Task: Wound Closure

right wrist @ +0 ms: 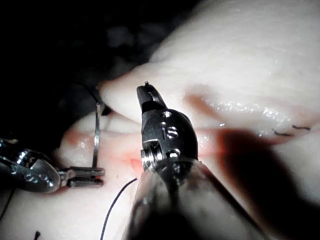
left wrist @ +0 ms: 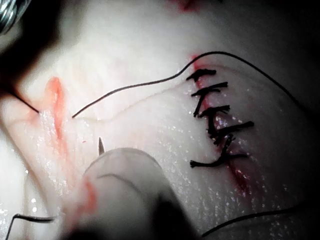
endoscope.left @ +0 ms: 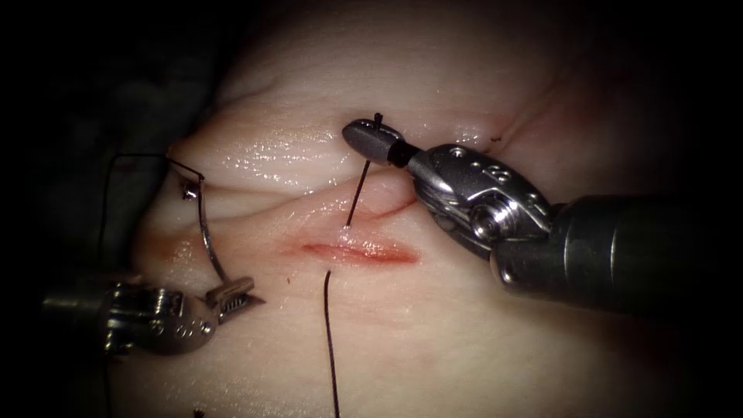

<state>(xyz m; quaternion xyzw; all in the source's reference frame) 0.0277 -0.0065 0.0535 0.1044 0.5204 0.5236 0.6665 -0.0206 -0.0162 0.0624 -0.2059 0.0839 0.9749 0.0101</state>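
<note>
The tissue [endoscope.left: 464,348] bears a short red cut [endoscope.left: 360,251]. My left tool [endoscope.left: 232,296] lies low on the left of the cut, jaws shut on the curved needle [endoscope.left: 205,232] near one end. The needle arcs upward, out of the tissue, and its thread-bearing end is at the top. My right tool [endoscope.left: 368,139] hovers above the cut, jaws shut on the thread [endoscope.left: 356,193], which runs taut down into the tissue just above the cut. More thread [endoscope.left: 331,340] comes out below the cut. The right wrist view shows the right tool [right wrist: 146,95], the left tool [right wrist: 85,175] and the needle [right wrist: 95,142].
A row of earlier dark stitches [left wrist: 215,120] closes another cut, with loose thread [left wrist: 130,90] lying beside it. A short thread end [endoscope.left: 495,139] sticks out behind the right tool. The tissue's edge drops into darkness at the left [endoscope.left: 116,116].
</note>
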